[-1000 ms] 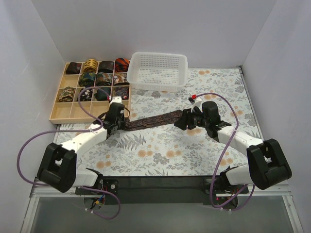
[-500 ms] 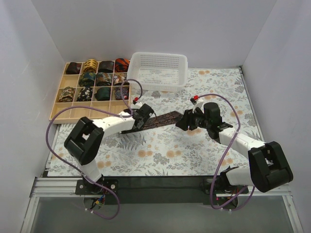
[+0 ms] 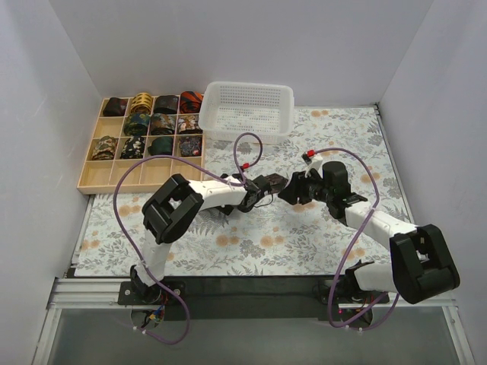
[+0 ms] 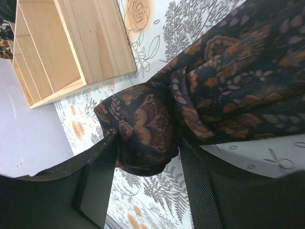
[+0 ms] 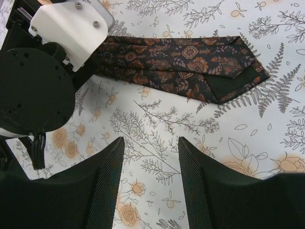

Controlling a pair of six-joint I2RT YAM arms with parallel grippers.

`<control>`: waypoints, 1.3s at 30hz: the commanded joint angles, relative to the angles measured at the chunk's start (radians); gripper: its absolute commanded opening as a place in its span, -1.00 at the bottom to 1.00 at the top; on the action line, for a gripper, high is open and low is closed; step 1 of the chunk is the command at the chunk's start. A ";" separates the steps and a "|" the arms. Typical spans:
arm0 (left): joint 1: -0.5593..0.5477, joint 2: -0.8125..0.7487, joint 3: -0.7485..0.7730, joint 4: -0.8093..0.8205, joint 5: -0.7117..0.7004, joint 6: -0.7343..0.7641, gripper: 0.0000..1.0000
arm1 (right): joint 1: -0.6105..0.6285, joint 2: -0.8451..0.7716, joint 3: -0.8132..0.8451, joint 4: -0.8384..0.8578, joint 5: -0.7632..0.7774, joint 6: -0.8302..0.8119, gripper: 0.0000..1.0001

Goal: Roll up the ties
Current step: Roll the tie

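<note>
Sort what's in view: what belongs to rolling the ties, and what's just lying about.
Job in hand:
- dark patterned tie, its fold between the fingers of the left hand
- right hand, open near its wide end
- rolled ties in the wooden tray

Lying about:
- white mesh basket
- floral table cover

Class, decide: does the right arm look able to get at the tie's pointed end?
Probably yes: the right tool is open, the tie lies flat just ahead, and the left tool sits farther along.
</note>
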 commanded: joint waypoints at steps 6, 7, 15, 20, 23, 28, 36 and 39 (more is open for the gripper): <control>-0.008 -0.056 0.084 -0.015 0.005 -0.027 0.14 | -0.010 -0.057 -0.018 0.027 -0.005 -0.006 -0.05; -0.008 -0.098 0.084 -0.008 0.028 -0.027 0.15 | -0.010 -0.059 -0.018 0.027 -0.005 -0.006 -0.05; 0.033 -0.430 -0.099 0.219 0.229 -0.050 0.32 | -0.008 -0.042 -0.009 0.027 -0.054 -0.019 -0.04; 0.246 -0.681 -0.371 0.452 0.572 -0.116 0.64 | -0.007 -0.031 -0.004 0.027 -0.071 -0.019 -0.04; 0.351 -0.841 -0.543 0.589 0.723 -0.165 0.71 | -0.004 -0.026 -0.006 0.027 -0.073 -0.020 -0.04; 0.539 -1.032 -0.799 0.852 0.937 -0.248 0.72 | -0.001 -0.011 -0.004 0.029 -0.079 -0.016 -0.04; 0.659 -0.970 -0.933 1.109 1.094 -0.314 0.72 | 0.001 -0.005 -0.006 0.029 -0.085 -0.016 -0.04; 0.661 -0.918 -0.934 1.129 1.113 -0.315 0.70 | 0.001 -0.005 -0.006 0.029 -0.086 -0.016 -0.04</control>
